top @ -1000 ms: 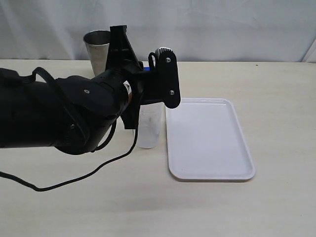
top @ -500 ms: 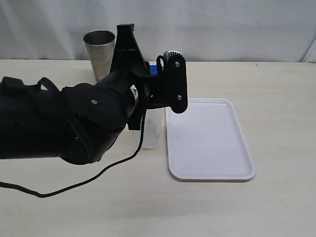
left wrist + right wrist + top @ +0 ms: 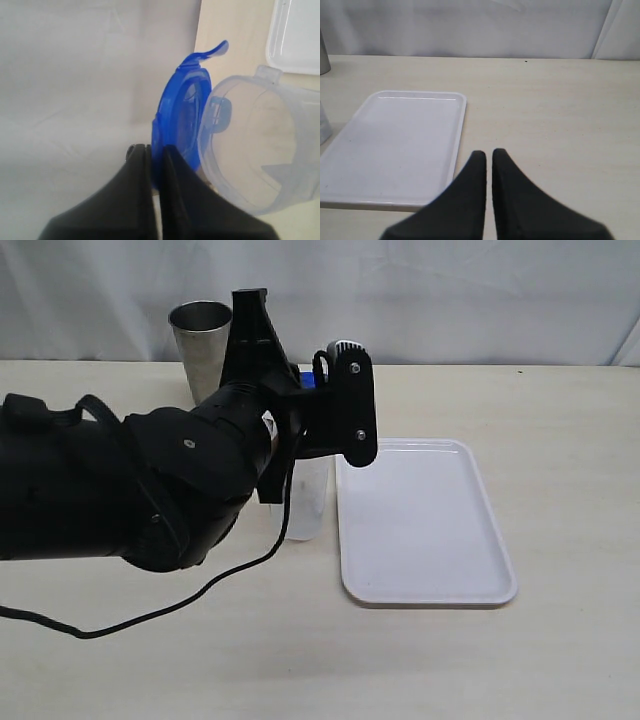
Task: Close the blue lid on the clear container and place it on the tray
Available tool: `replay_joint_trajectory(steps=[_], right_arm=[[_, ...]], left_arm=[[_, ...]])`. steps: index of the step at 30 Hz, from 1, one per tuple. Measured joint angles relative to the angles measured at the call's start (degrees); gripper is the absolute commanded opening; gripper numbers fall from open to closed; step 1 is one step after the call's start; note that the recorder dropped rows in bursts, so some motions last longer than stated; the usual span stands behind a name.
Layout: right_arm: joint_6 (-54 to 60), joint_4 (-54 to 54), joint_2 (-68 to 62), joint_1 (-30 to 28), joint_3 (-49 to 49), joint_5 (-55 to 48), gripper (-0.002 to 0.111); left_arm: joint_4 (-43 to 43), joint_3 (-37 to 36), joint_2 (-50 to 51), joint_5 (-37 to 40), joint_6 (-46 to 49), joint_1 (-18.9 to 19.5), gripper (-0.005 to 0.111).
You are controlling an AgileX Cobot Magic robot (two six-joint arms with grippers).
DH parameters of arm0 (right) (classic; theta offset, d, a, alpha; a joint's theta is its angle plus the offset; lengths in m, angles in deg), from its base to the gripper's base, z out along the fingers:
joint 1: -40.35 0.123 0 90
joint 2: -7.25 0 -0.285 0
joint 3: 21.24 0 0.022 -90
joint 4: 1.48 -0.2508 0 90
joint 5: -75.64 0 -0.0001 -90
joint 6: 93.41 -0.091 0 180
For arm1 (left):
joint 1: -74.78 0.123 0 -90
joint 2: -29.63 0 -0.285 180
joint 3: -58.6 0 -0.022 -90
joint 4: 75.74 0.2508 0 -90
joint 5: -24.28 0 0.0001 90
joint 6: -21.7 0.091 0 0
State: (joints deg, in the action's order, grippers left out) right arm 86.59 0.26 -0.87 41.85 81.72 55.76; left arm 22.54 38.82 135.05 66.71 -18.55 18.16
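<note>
My left gripper [image 3: 156, 150] is shut on the edge of the blue lid [image 3: 180, 125], which stands on edge with one flap sticking out. The lid's face sits right against the open mouth of the clear container [image 3: 255, 150]; whether they touch I cannot tell. In the exterior view the container [image 3: 305, 505] stands upright just left of the white tray [image 3: 420, 530]. The left arm hides its top, and only a sliver of the lid [image 3: 308, 381] shows. My right gripper [image 3: 489, 154] is shut and empty, held up out of the exterior view.
A grey steel cup [image 3: 200, 340] stands at the back left, behind the left arm. A black cable [image 3: 200, 590] trails from the arm across the table in front. A white curtain closes off the back.
The left arm has shifted a little right and up with the lid, then held nearly still. The container, tray and right gripper have not moved.
</note>
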Motion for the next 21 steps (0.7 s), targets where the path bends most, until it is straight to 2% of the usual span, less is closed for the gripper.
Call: replay_joint_trajectory(steps=[21], right_arm=[[0.0, 0.0, 0.0, 0.0, 0.0, 0.0, 0.005]], left_arm=[[-3.04, 0.0, 0.0, -3.25, 0.0, 0.0, 0.0]])
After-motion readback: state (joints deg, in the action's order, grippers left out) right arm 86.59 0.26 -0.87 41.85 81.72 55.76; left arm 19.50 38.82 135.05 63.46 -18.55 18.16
